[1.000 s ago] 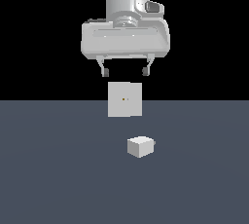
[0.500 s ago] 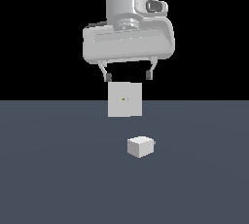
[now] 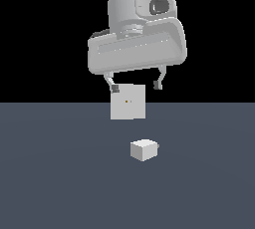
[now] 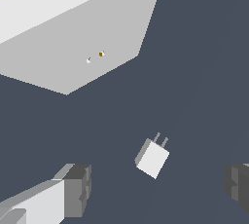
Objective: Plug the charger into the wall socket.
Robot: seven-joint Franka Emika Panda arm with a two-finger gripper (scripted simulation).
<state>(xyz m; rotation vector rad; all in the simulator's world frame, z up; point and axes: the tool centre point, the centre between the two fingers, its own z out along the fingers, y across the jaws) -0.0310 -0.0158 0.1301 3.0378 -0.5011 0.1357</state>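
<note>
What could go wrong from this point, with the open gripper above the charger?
1. In the wrist view the charger sits skewed between the fingers, so the gripper may close on its corners and twist it.
2. The prongs are thin; a tilted grasp could make them miss the small holes in the wall socket.

Flat slate-grey floor (image 3: 55, 183) under a plain black backdrop (image 3: 40, 34).
</note>
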